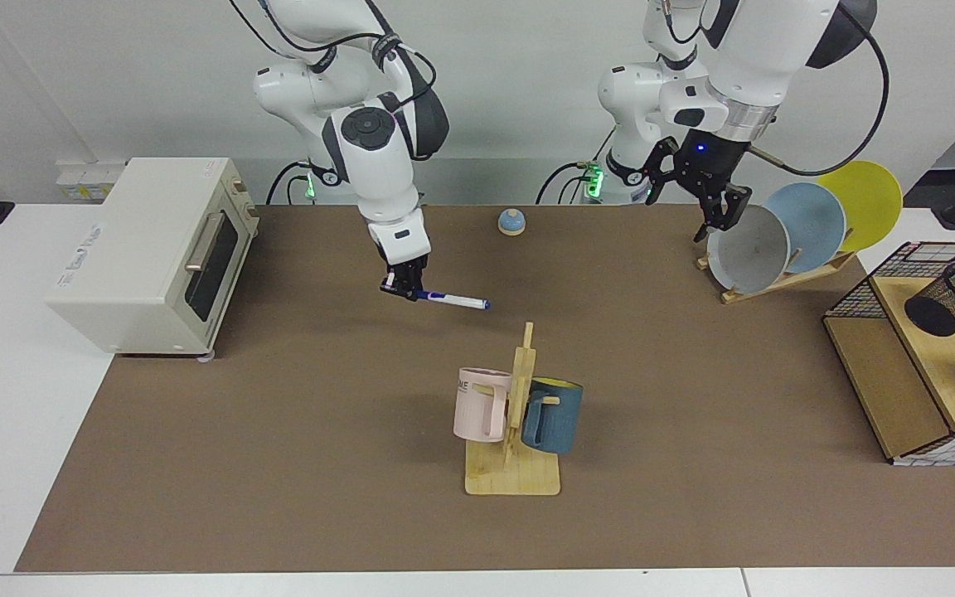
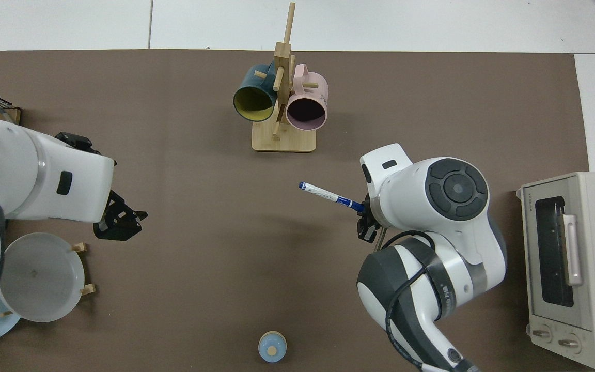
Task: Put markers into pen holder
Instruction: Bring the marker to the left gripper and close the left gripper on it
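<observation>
The brown mat (image 1: pixel 278 464) covers most of the white table, and the biggest thing on it is the cream toaster oven (image 1: pixel 150 253) at its edge near the right arm's base. Across the mat, at the right edge of the facing view, stands a wire-grid basket with wooden shelves (image 1: pixel 900 365); the pen holder (image 1: pixel 954 298) lies tilted on its upper shelf, open mouth toward the basket's back. The top view shows only a corner of that basket and not the pen holder. A wooden rack of plates (image 1: pixel 784 240) stands near the left arm, a mug tree (image 1: pixel 515 414) with a pink and a blue mug sits mid-mat, and a small blue bell (image 1: pixel 511 221) rests at the robots' edge. The right gripper (image 1: pixel 405 286) hangs above the mat, clamped on the capped end of the marker (image 1: pixel 454 300). The marker lies almost level, its long axis running out from the fingers toward the table's middle, free tip aimed mostly left in the top view (image 2: pixel 328 195). The left gripper (image 1: pixel 714 207) hovers beside the grey plate, fingers apart.
</observation>
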`<state>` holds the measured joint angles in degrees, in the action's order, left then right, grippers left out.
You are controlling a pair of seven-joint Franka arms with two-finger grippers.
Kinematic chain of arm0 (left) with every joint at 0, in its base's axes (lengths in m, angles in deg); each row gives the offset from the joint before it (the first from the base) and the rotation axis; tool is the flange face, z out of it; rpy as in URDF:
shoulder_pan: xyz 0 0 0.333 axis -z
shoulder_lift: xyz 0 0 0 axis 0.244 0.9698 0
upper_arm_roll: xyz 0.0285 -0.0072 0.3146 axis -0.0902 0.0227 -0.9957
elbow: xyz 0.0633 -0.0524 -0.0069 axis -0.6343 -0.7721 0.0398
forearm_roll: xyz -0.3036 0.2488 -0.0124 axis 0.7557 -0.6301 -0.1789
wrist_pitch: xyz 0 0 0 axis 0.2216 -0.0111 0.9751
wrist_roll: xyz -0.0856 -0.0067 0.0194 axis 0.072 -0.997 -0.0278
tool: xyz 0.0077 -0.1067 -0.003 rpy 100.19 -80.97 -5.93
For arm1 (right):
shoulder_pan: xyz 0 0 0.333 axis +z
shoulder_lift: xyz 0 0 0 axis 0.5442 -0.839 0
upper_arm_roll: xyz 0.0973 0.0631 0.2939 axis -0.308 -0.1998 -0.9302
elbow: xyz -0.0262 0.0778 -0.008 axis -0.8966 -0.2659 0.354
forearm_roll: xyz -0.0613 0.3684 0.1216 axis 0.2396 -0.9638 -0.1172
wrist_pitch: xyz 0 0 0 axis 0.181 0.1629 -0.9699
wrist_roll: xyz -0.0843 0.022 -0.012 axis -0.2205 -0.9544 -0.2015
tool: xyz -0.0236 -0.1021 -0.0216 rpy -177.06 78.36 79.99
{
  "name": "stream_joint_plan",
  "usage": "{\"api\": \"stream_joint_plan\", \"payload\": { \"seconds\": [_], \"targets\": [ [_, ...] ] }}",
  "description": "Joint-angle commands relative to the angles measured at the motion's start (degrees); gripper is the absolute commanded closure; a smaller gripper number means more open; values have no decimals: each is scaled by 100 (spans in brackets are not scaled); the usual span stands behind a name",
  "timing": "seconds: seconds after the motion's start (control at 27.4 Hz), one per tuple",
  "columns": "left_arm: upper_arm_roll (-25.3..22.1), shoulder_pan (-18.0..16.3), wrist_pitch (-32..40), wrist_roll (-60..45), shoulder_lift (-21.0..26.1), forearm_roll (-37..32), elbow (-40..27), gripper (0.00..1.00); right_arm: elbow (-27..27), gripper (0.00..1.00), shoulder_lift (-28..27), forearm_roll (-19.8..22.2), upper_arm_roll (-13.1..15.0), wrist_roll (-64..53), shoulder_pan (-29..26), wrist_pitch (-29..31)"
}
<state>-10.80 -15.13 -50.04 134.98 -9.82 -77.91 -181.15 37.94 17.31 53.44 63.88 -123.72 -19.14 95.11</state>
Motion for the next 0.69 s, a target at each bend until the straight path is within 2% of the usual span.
{"api": "stream_joint_plan", "payload": {
  "seconds": [0.0, 0.33, 0.66],
  "targets": [
    [-78, 381, -113, 1182, -158, 169, -223, 0, -130, 100, 18, -114, -22, 464, 208, -185],
    [-78, 953, -534, 1702, 17, 178, -522, 0, -394, 100, 1, -122, -40, 1238, 647, -378],
    [-78, 1252, -1036, 1711, 175, 309, -785, 0, -666, 100, -8, -167, -48, 1282, 867, -598]
  ]
}}
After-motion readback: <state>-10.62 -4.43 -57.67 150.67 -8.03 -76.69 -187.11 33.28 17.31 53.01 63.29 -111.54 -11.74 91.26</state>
